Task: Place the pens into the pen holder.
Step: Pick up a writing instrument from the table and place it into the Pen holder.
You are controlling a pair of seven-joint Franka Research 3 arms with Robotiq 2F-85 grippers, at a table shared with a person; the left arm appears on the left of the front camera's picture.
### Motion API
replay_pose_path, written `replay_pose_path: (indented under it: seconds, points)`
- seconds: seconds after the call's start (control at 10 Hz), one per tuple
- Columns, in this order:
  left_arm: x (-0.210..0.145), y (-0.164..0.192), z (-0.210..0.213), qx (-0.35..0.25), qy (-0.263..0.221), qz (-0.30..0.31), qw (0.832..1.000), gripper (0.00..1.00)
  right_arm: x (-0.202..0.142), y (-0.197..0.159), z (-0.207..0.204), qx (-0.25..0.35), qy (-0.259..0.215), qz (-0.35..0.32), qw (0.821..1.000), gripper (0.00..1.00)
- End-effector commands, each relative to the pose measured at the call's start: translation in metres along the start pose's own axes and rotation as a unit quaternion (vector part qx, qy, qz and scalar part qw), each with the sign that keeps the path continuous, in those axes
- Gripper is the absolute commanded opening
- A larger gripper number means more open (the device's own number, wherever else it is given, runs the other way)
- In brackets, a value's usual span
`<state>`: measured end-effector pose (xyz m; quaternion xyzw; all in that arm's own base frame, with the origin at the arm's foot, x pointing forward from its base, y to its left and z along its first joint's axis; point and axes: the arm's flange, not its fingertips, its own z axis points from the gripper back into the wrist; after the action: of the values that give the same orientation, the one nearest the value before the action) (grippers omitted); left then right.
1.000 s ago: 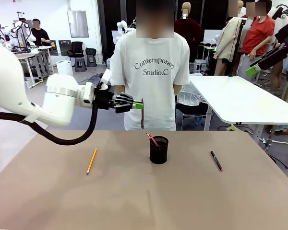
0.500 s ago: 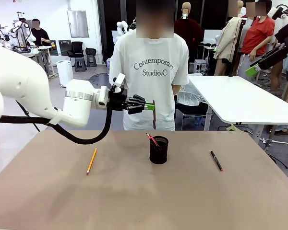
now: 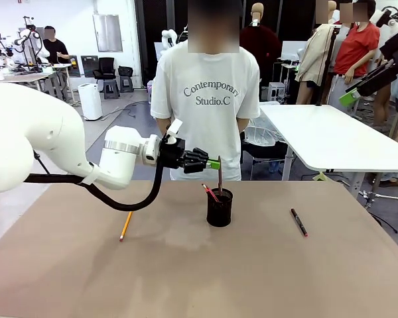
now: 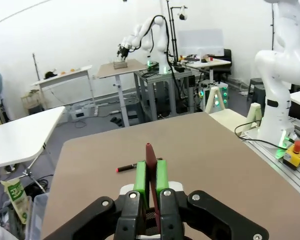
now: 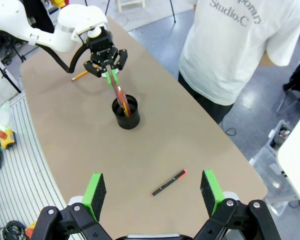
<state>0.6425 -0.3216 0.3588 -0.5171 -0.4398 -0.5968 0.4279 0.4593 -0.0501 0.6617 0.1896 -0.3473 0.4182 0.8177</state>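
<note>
Hanging just above the small black mesh cylindrical pen holder [image 3: 219, 211], the left gripper [image 3: 214, 163] has its green pads [image 4: 140, 179] closed on the upper part of a thin dark red-brown pen [image 3: 219, 177]. The relation that counts runs straight down. The pen's long axis stands nearly upright, leaning a little, and its lower end meets the cup's mouth, apparently just inside the rim (the front view cannot settle how deep). So the holder lies directly beneath the fingers, not beside them. By my judgement the release needs only an opening of the jaws, perhaps after a small drop. In the left wrist view the pen rises between the two pads, pinched from both sides. A red-tipped pen [image 3: 209, 192] leans in the holder on the side toward the left arm, and the held pen could knock it on the way in.

On the brown table [image 3: 186, 278] the orange-yellow pencil [image 3: 126, 224] lies well to the left of the cup. The black pen with red tip [image 3: 298, 222] lies well to the right, nearer the right arm. The right gripper [image 5: 152, 189] hovers high over that side, its jaws spread wide and empty.
</note>
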Motion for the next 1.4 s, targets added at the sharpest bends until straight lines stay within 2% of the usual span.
replay_pose_path:
  seconds: [0.0,0.1,0.2,0.6,0.7,1.0,1.3]
  points:
    - [0.000,0.004,-0.001,-0.021,0.003,0.015,1.000,0.00,0.001,0.000,0.001,0.003,-0.008,0.002,1.000,1.00]
    - [-0.004,0.004,-0.002,-0.028,0.007,0.019,0.999,0.00,0.001,0.000,0.001,0.003,-0.008,0.002,1.000,1.00]
    - [-0.004,0.004,-0.002,-0.029,0.005,0.021,0.999,0.16,0.001,0.000,0.001,0.003,-0.008,0.002,1.000,1.00]
    - [0.002,0.003,-0.001,-0.032,0.005,0.010,0.999,0.95,0.001,0.000,0.001,0.003,-0.008,0.002,1.000,1.00]
    - [0.003,0.002,0.000,-0.032,0.004,0.009,0.999,1.00,0.001,0.000,0.001,0.003,-0.008,0.002,1.000,1.00]
    - [0.008,0.000,0.002,-0.029,0.002,0.006,1.000,1.00,0.001,0.000,0.001,0.003,-0.008,0.002,1.000,1.00]
    - [0.009,-0.003,0.002,-0.025,0.034,0.010,0.999,1.00,0.001,0.000,0.001,0.003,-0.008,0.002,1.000,1.00]
